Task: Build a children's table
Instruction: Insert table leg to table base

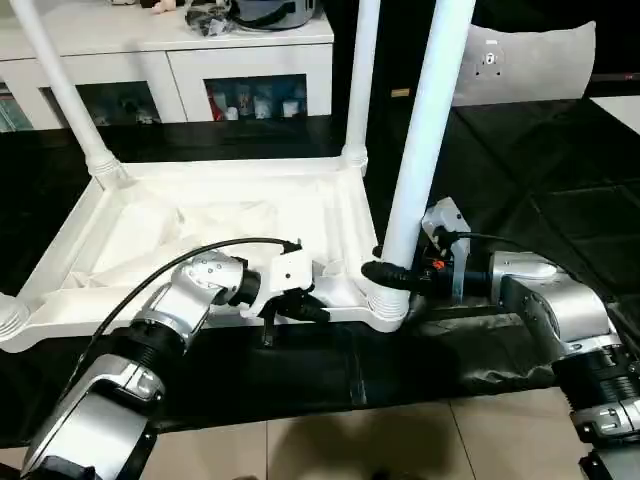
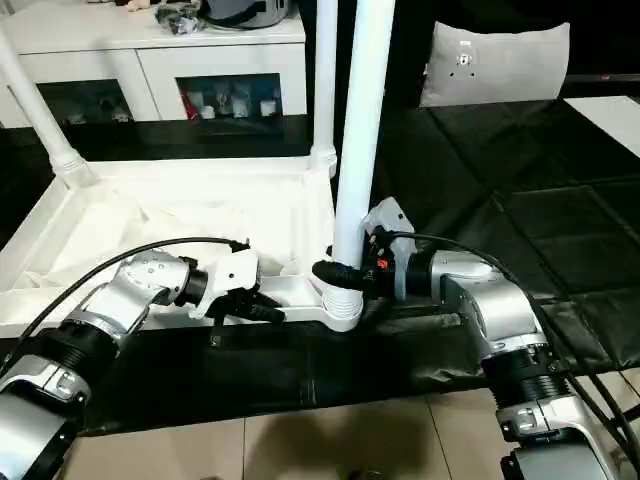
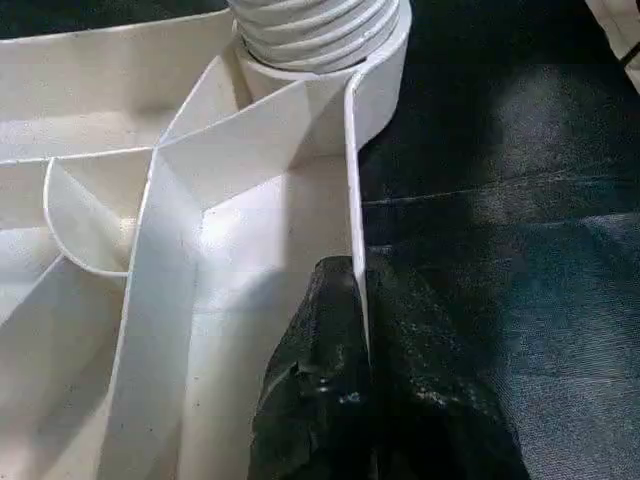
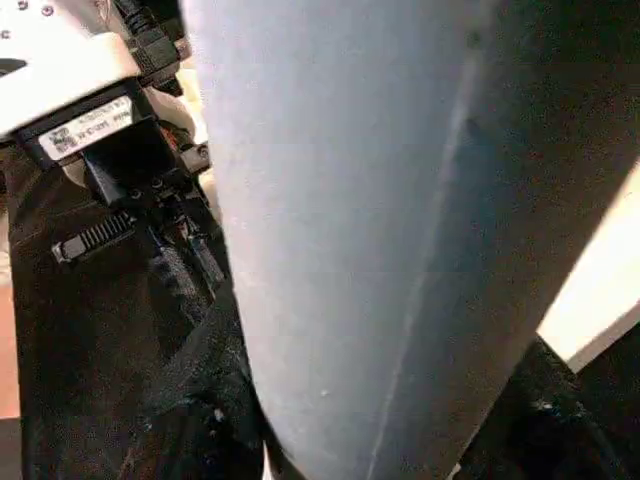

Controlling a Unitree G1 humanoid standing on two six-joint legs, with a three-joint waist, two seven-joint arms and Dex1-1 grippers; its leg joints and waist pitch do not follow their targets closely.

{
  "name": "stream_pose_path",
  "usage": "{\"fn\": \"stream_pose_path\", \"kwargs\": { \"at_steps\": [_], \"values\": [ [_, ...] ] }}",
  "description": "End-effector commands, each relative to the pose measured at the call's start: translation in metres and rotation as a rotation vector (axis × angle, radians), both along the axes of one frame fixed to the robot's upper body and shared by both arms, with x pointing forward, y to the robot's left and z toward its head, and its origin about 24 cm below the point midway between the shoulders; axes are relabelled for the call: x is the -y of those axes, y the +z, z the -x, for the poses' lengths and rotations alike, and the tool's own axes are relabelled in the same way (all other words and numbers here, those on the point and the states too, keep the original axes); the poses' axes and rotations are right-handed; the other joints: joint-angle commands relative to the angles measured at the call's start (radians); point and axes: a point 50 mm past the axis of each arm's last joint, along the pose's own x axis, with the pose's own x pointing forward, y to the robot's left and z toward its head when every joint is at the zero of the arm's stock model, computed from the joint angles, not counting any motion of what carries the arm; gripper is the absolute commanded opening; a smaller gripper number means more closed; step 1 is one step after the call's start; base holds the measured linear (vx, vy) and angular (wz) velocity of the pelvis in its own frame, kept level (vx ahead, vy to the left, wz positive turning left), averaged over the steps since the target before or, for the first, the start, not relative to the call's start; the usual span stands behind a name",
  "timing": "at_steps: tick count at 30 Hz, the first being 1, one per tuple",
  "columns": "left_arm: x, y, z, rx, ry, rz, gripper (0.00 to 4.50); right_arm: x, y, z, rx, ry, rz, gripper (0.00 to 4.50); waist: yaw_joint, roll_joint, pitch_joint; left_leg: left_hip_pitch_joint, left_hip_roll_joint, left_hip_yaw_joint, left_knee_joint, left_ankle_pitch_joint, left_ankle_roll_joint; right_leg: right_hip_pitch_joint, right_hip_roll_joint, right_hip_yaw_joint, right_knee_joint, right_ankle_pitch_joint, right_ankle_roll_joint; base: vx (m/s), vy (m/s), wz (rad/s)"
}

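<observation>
The children's table top point(image 1: 200, 225) lies upside down on a black mat, ribbed underside up. White legs stand in its far left point(image 1: 55, 85) and far right point(image 1: 362, 70) corner sockets. A third leg point(image 1: 425, 120) stands upright in the near right socket point(image 1: 388, 305). My right gripper point(image 1: 385, 272) is shut around this leg's base, and the leg point(image 4: 380, 200) looms close in the right wrist view. My left gripper point(image 1: 300, 308) is shut on the top's near rim point(image 3: 352, 180), its black fingers point(image 3: 320, 380) on either side of the thin wall, just left of that socket.
A white cabinet point(image 1: 170, 60) with dark glass doors stands behind the table top. A grey cushion point(image 1: 520, 60) lies at the back right. The black mat point(image 1: 300, 370) ends at a tiled floor point(image 1: 350, 440) close to me. The near left corner socket point(image 1: 8, 320) sits at the picture's edge.
</observation>
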Motion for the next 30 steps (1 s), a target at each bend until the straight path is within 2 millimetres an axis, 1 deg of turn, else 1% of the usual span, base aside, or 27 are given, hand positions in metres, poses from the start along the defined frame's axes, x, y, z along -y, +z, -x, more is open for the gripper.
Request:
{"fn": "stream_pose_path", "kwargs": {
  "at_steps": [1,2,4,5,6,7,8,10,11,12,14,15,16,17,18,19,20,21,22,23,24,25,26,28,29,30],
  "values": [
    [-0.001,-0.002,0.004,-0.002,-0.037,-0.028,0.0,0.004,-0.015,0.002,-0.065,-0.029,0.028,1.88,0.004,-0.011,-0.071,-0.003,0.034,-0.002,-0.068,-0.194,0.077,0.065,-0.05,0.05,-0.062,-0.404,-0.142,0.0,0.0,0.0],
    [0.0,-0.002,0.005,-0.003,-0.04,-0.026,0.0,0.004,-0.015,0.0,-0.072,-0.042,0.004,1.88,0.004,-0.01,-0.07,-0.002,0.034,-0.002,-0.068,-0.201,0.074,0.065,-0.05,0.05,-0.063,-0.409,-0.142,0.0,0.0,0.0],
    [0.002,-0.002,0.006,-0.004,-0.043,-0.017,0.0,0.004,-0.017,-0.002,-0.087,-0.071,-0.05,1.88,0.003,-0.011,-0.071,-0.003,0.034,-0.002,-0.069,-0.206,0.072,0.065,-0.05,0.05,-0.063,-0.409,-0.144,0.0,0.0,0.0],
    [0.002,-0.002,0.006,-0.004,-0.043,-0.017,0.0,0.004,-0.017,-0.002,-0.088,-0.072,-0.051,1.88,0.003,-0.01,-0.071,-0.003,0.034,-0.003,-0.069,-0.209,0.072,0.065,-0.05,0.05,-0.064,-0.41,-0.145,0.0,0.0,0.0],
    [0.003,-0.002,0.007,-0.006,-0.04,-0.007,0.0,0.005,-0.018,-0.003,-0.096,-0.101,-0.086,1.88,0.002,-0.012,-0.071,-0.003,0.034,-0.002,-0.068,-0.207,0.072,0.065,-0.05,0.049,-0.063,-0.404,-0.146,0.0,0.0,0.0],
    [0.003,-0.002,0.007,-0.008,-0.036,-0.001,0.0,0.006,-0.019,-0.004,-0.105,-0.122,-0.114,1.88,0.004,-0.006,-0.071,-0.002,0.034,-0.003,-0.069,-0.209,0.07,0.065,-0.05,0.049,-0.062,-0.405,-0.147,0.0,0.0,0.0],
    [0.003,-0.002,0.007,-0.01,-0.034,0.002,0.0,0.007,-0.02,-0.004,-0.11,-0.135,-0.13,1.88,0.002,-0.007,-0.072,-0.004,0.034,-0.003,-0.068,-0.209,0.069,0.067,-0.051,0.049,-0.063,-0.4,-0.149,0.0,0.0,0.0],
    [0.002,-0.003,0.007,-0.015,-0.02,0.012,0.0,0.009,-0.025,-0.002,-0.128,-0.171,-0.183,1.88,0.004,-0.004,-0.073,-0.001,0.034,-0.003,-0.069,-0.208,0.068,0.065,-0.049,0.049,-0.063,-0.391,-0.154,0.0,0.0,0.0],
    [0.002,-0.003,0.007,-0.015,-0.02,0.012,0.0,0.009,-0.025,-0.002,-0.128,-0.171,-0.183,1.88,0.004,-0.006,-0.072,-0.001,0.035,-0.002,-0.069,-0.208,0.067,0.065,-0.049,0.05,-0.062,-0.388,-0.154,0.0,0.0,0.0],
    [0.002,-0.003,0.007,-0.017,-0.015,0.015,0.0,0.01,-0.028,0.0,-0.133,-0.184,-0.205,1.88,0.005,-0.002,-0.073,-0.001,0.036,-0.003,-0.07,-0.207,0.067,0.065,-0.049,0.05,-0.062,-0.374,-0.157,0.0,0.0,0.0],
    [0.002,-0.003,0.007,-0.017,-0.011,0.016,0.0,0.011,-0.03,0.002,-0.137,-0.193,-0.221,1.88,0.006,-0.003,-0.074,-0.002,0.037,-0.003,-0.07,-0.2,0.068,0.067,-0.05,0.051,-0.057,-0.353,-0.165,0.0,0.0,0.0],
    [0.003,-0.003,0.007,-0.021,-0.004,0.023,0.0,0.013,-0.039,0.009,-0.152,-0.219,-0.256,1.88,0.007,0.008,-0.074,0.0,0.037,-0.003,-0.071,-0.208,0.066,0.066,-0.05,0.051,-0.059,-0.348,-0.169,0.0,0.0,0.0],
    [0.003,-0.004,0.007,-0.022,-0.001,0.025,0.0,0.014,-0.043,0.013,-0.159,-0.229,-0.269,1.88,0.006,0.005,-0.073,0.0,0.036,-0.002,-0.07,-0.214,0.067,0.065,-0.05,0.051,-0.062,-0.349,-0.169,0.0,0.0,0.0],
    [0.003,-0.004,0.007,-0.023,0.001,0.025,0.0,0.015,-0.047,0.018,-0.159,-0.237,-0.278,1.88,0.007,0.004,-0.074,-0.001,0.036,-0.003,-0.071,-0.219,0.065,0.067,-0.05,0.05,-0.06,-0.349,-0.17,0.0,0.0,0.0],
    [0.003,-0.004,0.007,-0.023,0.003,0.025,0.0,0.015,-0.051,0.023,-0.156,-0.247,-0.286,1.88,0.008,0.008,-0.073,0.0,0.035,-0.003,-0.072,-0.222,0.067,0.068,-0.051,0.051,-0.062,-0.354,-0.165,0.0,0.0,0.0],
    [0.003,-0.004,0.007,-0.023,0.003,0.025,0.0,0.015,-0.052,0.024,-0.154,-0.25,-0.289,1.88,0.006,0.003,-0.072,-0.001,0.034,-0.003,-0.074,-0.224,0.071,0.068,-0.048,0.049,-0.063,-0.365,-0.161,0.0,0.0,0.0],
    [0.003,-0.004,0.007,-0.023,0.003,0.025,0.0,0.015,-0.052,0.024,-0.154,-0.25,-0.289,1.88,0.005,0.004,-0.073,-0.001,0.033,-0.004,-0.073,-0.224,0.071,0.069,-0.048,0.049,-0.062,-0.371,-0.16,0.0,0.0,0.0],
    [0.003,-0.004,0.006,-0.023,0.007,0.024,0.0,0.018,-0.054,0.028,-0.147,-0.278,-0.311,1.88,0.005,0.007,-0.072,0.0,0.032,-0.002,-0.073,-0.23,0.071,0.068,-0.048,0.049,-0.067,-0.39,-0.154,0.0,0.0,0.0],
    [0.003,-0.004,0.006,-0.023,0.01,0.024,0.0,0.019,-0.056,0.03,-0.142,-0.296,-0.32,1.88,0.005,0.013,-0.071,0.001,0.031,-0.003,-0.072,-0.233,0.07,0.068,-0.049,0.048,-0.068,-0.4,-0.15,0.0,0.0,0.0],
    [0.003,-0.004,0.006,-0.023,0.012,0.024,0.0,0.021,-0.057,0.033,-0.134,-0.309,-0.323,1.88,0.004,0.011,-0.071,0.001,0.031,-0.002,-0.073,-0.237,0.071,0.067,-0.049,0.048,-0.071,-0.411,-0.143,0.0,0.0,0.0],
    [0.002,-0.004,0.005,-0.023,0.013,0.023,0.0,0.022,-0.059,0.035,-0.125,-0.317,-0.317,1.88,0.004,0.013,-0.072,0.001,0.031,-0.005,-0.075,-0.246,0.067,0.067,-0.049,0.046,-0.072,-0.426,-0.135,0.0,0.0,0.0],
    [0.002,-0.004,0.005,-0.023,0.015,0.023,0.0,0.023,-0.059,0.036,-0.111,-0.321,-0.302,1.88,0.005,0.012,-0.071,0.002,0.03,-0.004,-0.075,-0.25,0.067,0.066,-0.048,0.045,-0.075,-0.431,-0.132,0.0,0.0,0.0],
    [0.002,-0.004,0.005,-0.023,0.015,0.023,0.0,0.023,-0.059,0.036,-0.111,-0.321,-0.302,1.88,0.002,0.013,-0.071,0.002,0.029,-0.005,-0.075,-0.259,0.067,0.066,-0.047,0.044,-0.076,-0.446,-0.123,0.0,0.0,0.0],
    [0.002,-0.004,0.005,-0.024,0.017,0.021,0.0,0.025,-0.062,0.038,-0.076,-0.324,-0.24,1.88,0.0,0.018,-0.069,0.002,0.028,-0.006,-0.076,-0.275,0.064,0.065,-0.047,0.043,-0.079,-0.469,-0.116,0.0,0.0,0.0],
    [0.002,-0.004,0.005,-0.024,0.018,0.02,0.0,0.026,-0.063,0.039,-0.058,-0.32,-0.205,1.88,-0.004,0.016,-0.068,0.002,0.026,-0.007,-0.076,-0.289,0.061,0.065,-0.046,0.04,-0.084,-0.494,-0.103,0.0,0.0,0.0],
    [0.001,-0.005,0.005,-0.024,0.019,0.015,0.0,0.026,-0.063,0.038,-0.028,-0.297,-0.133,1.88,-0.004,0.016,-0.067,0.003,0.026,-0.007,-0.076,-0.295,0.059,0.064,-0.046,0.039,-0.084,-0.503,-0.099,0.0,0.0,0.0]
  ]
}}
